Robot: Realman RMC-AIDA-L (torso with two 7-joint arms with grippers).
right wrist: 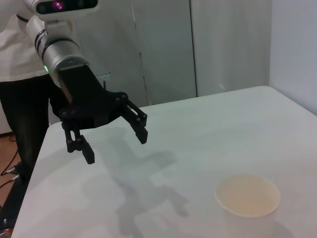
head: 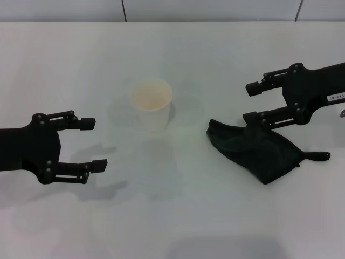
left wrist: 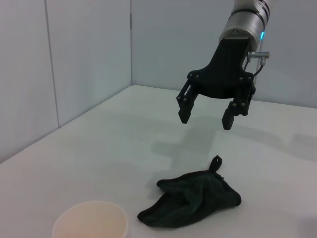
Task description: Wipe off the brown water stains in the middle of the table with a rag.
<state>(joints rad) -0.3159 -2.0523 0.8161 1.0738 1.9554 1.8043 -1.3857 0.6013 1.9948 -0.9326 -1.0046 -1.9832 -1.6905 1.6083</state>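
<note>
Rag (head: 257,151), black and crumpled, lies flat on the white table (head: 178,216) on the robot's right side, its long axis running from a narrow end nearest the cup out to a broader end with a small loop tab at the far right edge; in the left wrist view that tab sticks up from the cloth. Nearest the robot, the left gripper (head: 91,144) hangs above the table on the left, arm level, fingers spread wide and pointing toward the middle, holding nothing. Farther out, a paper cup (head: 152,110) stands upright near the table's middle, open mouth up, well apart from both grippers. Beyond the rag, the right gripper (head: 253,102) hovers well above the table, fingers parted and empty, aimed toward the cup. No brown stain shows on the table here.
</note>
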